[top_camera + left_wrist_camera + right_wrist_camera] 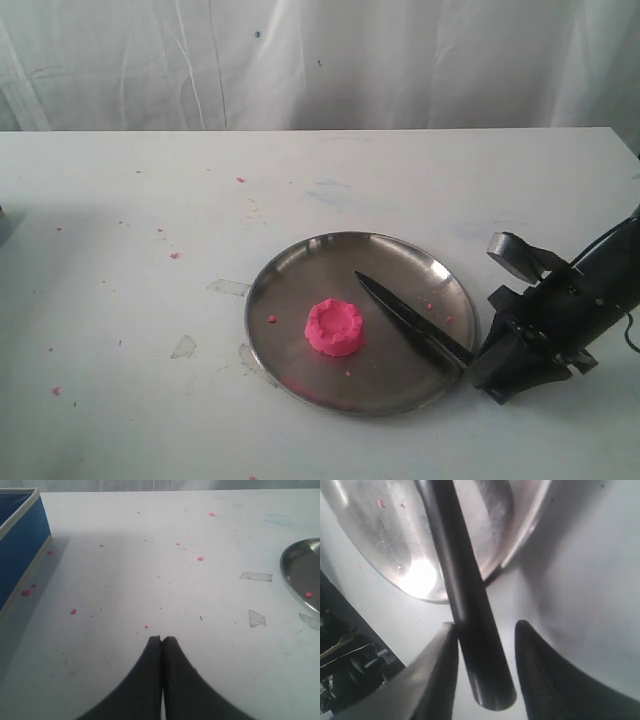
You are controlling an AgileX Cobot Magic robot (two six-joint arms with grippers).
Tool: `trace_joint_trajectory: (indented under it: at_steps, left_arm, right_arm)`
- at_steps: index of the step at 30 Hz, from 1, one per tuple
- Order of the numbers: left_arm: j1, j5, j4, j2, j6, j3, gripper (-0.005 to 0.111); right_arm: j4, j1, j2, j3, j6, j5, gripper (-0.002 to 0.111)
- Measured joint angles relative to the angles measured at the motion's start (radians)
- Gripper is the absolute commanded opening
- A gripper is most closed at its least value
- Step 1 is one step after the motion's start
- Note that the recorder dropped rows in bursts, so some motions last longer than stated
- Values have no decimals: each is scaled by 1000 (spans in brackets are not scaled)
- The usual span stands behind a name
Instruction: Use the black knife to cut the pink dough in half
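A white table is backed by a white curtain. The dough, still whole, is seen mid-plate toward the table's front edge; nothing is cut. The knife handle is straddled by the right gripper, jaws parted, not yet clamped. The left gripper is closed, empty. No writing is visible.

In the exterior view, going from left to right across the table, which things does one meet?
pink dough → black knife → right gripper. The dough and the knife's blade both lie on the steel plate.
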Motion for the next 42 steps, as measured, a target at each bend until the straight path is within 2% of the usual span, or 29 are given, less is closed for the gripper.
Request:
trace_joint_trajectory:
  at_steps: [9,18,31,42]
  left_arm:
    - [0,0,0,0,0,0,0]
    - [0,0,0,0,0,0,0]
    - [0,0,0,0,0,0,0]
    - [0,0,0,0,0,0,0]
  right_arm:
    - [7,-2,0,0,-69,0,0]
    - [7,9,-11,1,-92,-21,0]
    - [34,20,-149,37,-96,-72,0]
    - [123,98,-266,91,-127,-150,0]
